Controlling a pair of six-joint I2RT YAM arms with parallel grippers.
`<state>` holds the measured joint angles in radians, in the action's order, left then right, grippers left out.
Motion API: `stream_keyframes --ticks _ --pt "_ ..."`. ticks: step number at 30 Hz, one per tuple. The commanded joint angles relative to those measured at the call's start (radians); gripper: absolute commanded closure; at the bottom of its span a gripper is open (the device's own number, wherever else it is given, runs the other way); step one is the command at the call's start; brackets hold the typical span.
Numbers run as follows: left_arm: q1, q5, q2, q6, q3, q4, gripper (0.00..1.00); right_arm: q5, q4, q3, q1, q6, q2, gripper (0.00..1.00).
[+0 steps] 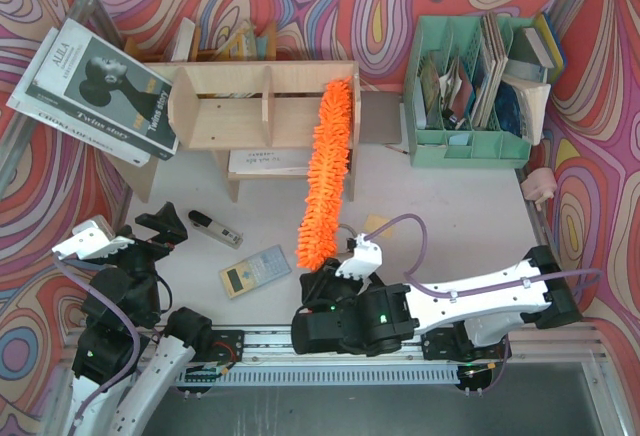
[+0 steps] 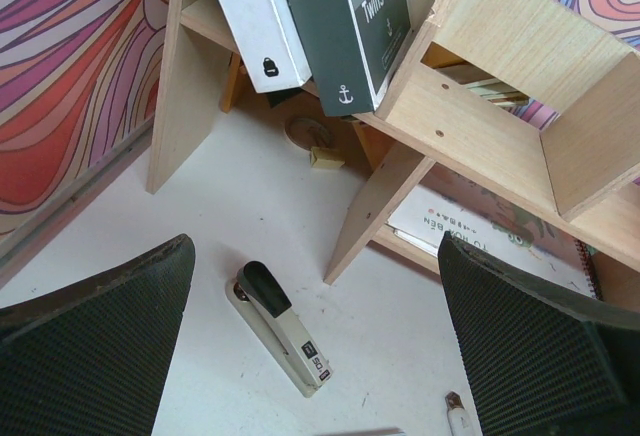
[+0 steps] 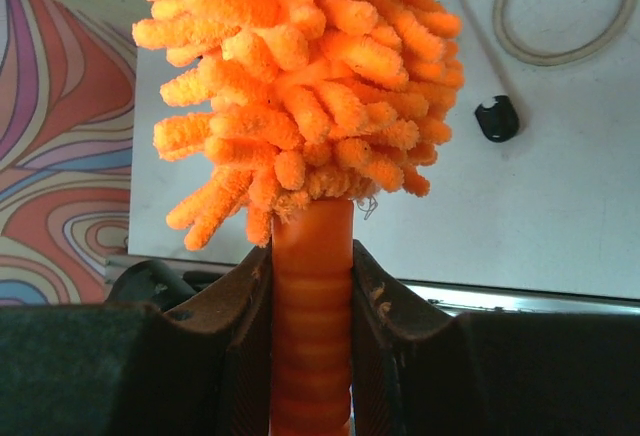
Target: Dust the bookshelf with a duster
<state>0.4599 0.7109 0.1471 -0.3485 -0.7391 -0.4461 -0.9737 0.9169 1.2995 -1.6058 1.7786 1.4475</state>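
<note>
The bookshelf is a low plywood unit with upright dividers at the back of the table; its left end and leg fill the left wrist view. The orange shaggy duster slants up across the shelf's right compartment, its tip at the top board. My right gripper is shut on the ribbed orange handle just below the chenille head. My left gripper hangs open in front of the shelf's left leg, with nothing between its fingers.
A stapler lies on the table under the left gripper, with a calculator to its right. Books lean on the shelf's left end. A notebook lies on the shelf's lower board. A mint-green file organiser stands at the back right.
</note>
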Motion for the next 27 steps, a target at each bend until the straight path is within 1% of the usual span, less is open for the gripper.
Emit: stream_keyframes --ticks 1,3,4,7,9,11,14,15,16,18,19,23,27 --pt "-0.007 0.000 0.011 -0.004 0.004 0.013 0.02 -0.016 -0.242 -0.001 0.008 -0.232 0.013 1.00" --pt "-0.007 0.001 0.009 -0.004 0.004 0.011 0.02 0.019 -0.362 0.007 0.009 -0.371 0.029 1.00" --pt "-0.006 0.002 0.009 -0.004 0.004 0.011 0.02 0.032 -0.393 0.016 0.008 -0.412 0.037 1.00" --pt "-0.007 0.002 0.009 -0.004 0.005 0.013 0.02 0.038 -0.361 0.056 0.009 -0.418 0.064 1.00" --pt "-0.007 0.002 0.011 -0.004 0.004 0.012 0.02 0.016 -0.292 0.060 0.008 -0.347 0.063 1.00" --pt "-0.007 0.002 0.010 -0.004 0.004 0.008 0.02 -0.016 -0.191 0.043 0.009 -0.239 0.044 1.00" --pt "-0.007 0.002 0.009 -0.004 0.007 0.016 0.02 -0.059 0.003 0.024 0.008 -0.022 0.008 1.00" --pt "-0.006 0.002 0.013 -0.003 0.007 0.015 0.02 -0.067 0.077 0.022 0.008 0.088 0.000 1.00" --pt "-0.007 0.001 0.019 -0.003 0.007 0.015 0.02 -0.072 0.132 0.021 0.008 0.122 -0.011 1.00" --pt "-0.006 -0.003 0.032 -0.003 0.003 0.011 0.02 -0.075 0.159 0.012 0.009 0.152 -0.026 1.00" --pt "-0.006 -0.005 0.037 -0.004 0.001 0.012 0.02 -0.073 0.145 0.008 0.009 0.131 -0.031 1.00" --pt "-0.006 -0.003 0.039 -0.001 0.001 0.008 0.02 -0.050 -0.076 -0.005 0.009 -0.094 -0.024 1.00" --pt "-0.005 0.003 0.032 -0.001 0.000 0.004 0.02 -0.033 -0.174 0.049 0.022 -0.255 0.035 1.00"
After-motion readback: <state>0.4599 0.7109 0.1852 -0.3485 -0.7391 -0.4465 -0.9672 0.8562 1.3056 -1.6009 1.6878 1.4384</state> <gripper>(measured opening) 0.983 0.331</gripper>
